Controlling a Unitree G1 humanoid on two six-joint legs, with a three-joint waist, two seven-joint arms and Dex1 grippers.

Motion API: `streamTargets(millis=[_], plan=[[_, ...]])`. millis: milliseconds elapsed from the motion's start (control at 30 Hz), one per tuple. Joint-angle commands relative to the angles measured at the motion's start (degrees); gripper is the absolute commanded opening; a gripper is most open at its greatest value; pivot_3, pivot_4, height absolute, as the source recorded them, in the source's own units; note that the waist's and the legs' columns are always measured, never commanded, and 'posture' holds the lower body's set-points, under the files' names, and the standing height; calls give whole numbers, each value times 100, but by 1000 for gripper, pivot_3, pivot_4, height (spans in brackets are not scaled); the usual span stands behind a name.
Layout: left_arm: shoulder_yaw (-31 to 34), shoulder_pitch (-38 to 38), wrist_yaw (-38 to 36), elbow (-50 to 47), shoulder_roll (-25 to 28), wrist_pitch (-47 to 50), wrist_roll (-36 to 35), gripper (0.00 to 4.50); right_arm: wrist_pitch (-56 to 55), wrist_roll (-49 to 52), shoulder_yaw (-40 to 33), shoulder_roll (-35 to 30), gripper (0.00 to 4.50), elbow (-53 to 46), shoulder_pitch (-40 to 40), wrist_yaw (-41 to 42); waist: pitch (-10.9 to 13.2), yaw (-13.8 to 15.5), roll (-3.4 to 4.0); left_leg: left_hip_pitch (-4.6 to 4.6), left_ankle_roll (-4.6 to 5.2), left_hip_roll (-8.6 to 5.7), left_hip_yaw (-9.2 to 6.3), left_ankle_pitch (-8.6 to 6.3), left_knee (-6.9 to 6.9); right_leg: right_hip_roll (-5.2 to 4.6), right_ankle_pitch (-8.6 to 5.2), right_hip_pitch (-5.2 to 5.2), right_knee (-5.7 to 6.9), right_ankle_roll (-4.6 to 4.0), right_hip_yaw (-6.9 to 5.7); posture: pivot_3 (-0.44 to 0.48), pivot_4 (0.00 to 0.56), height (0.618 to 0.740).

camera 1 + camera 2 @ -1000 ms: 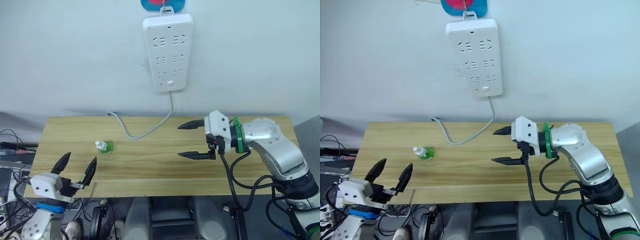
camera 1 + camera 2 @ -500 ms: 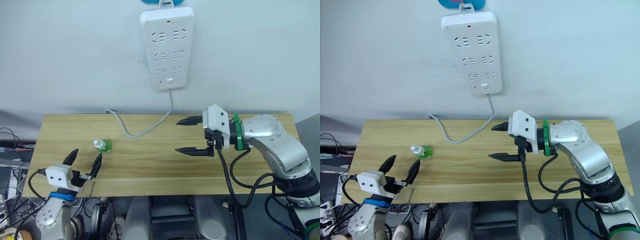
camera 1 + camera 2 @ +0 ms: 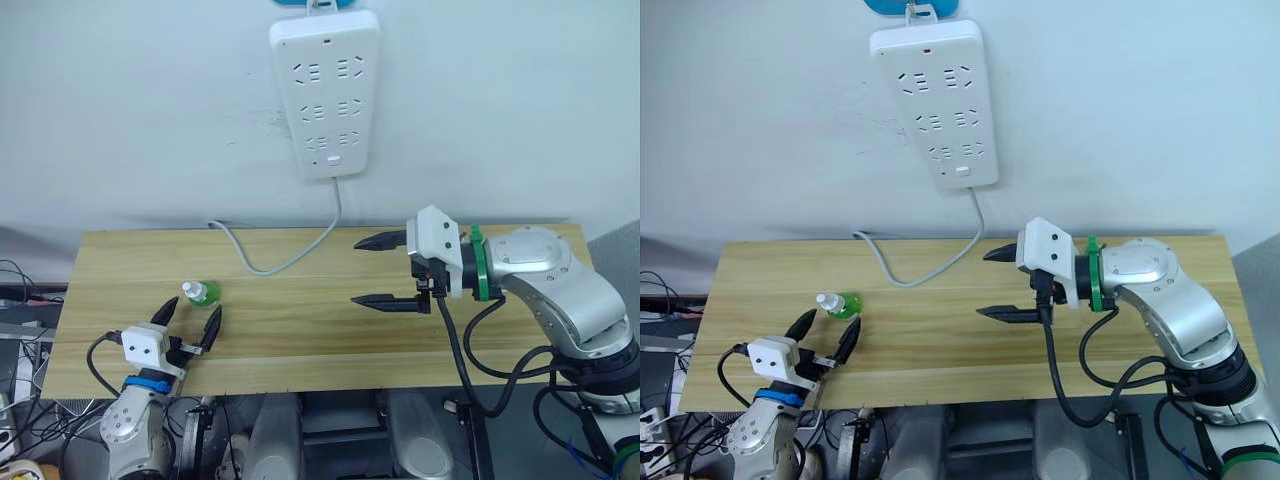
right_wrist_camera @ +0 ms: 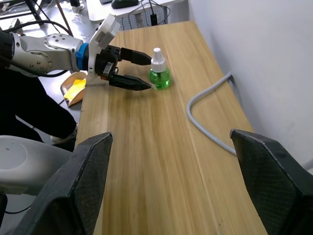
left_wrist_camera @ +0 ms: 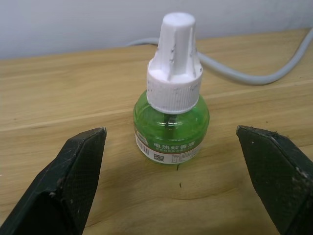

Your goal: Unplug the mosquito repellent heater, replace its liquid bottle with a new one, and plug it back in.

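My left gripper [image 3: 191, 318] is spread wide just short of the new bottle [image 5: 171, 122], round translucent green plastic with a ribbed white cap, upright on the grained wooden table [image 3: 300, 320]. A grey cable [image 3: 280, 262] curls up to the glossy white strip [image 3: 325, 92]. My right gripper [image 3: 381, 270], tapered black fingers wide apart, hovers over the table's right half.
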Motion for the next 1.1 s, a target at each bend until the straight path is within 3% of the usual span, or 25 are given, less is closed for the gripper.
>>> streamTargets(millis=[33, 533, 633, 833, 1100], plan=[[7, -20, 30, 234, 56, -202, 26, 4500, 17, 126, -186, -65, 3998, -346, -3, -66, 5, -8, -1, 0, 0, 0, 0, 0, 0, 0, 0, 0, 0, 0, 0, -158, 496, 730], [-43, -224, 46, 536, 89, -264, -16, 4500, 57, 182, -211, -116, 3998, -416, 45, -189, 70, -25, -4, -1, 0, 2, 1, 0, -1, 0, 0, -2, -1, 0, -1, -172, 499, 730], [-65, -247, 55, 557, 64, -263, -6, 3920, 74, 198, -209, -131, 4026, -425, 48, -223, 71, -26, -5, -1, 0, 2, 1, 0, -2, 0, 0, -2, -1, 0, 0, -174, 499, 730], [-89, -275, 33, 583, 71, -278, -19, 2198, 92, 218, -203, -146, 4026, -434, 55, -268, 72, -27, -5, -1, 0, 2, 1, 0, -2, 0, 0, -2, -2, 0, 0, -175, 498, 730], [-91, -303, 16, 617, 88, -370, 7, 2193, 93, 241, -200, -165, 4026, -447, 75, -315, 73, -31, -5, -1, 0, 2, 1, 0, -4, 0, 0, -3, -3, 1, 0, -179, 496, 730]])
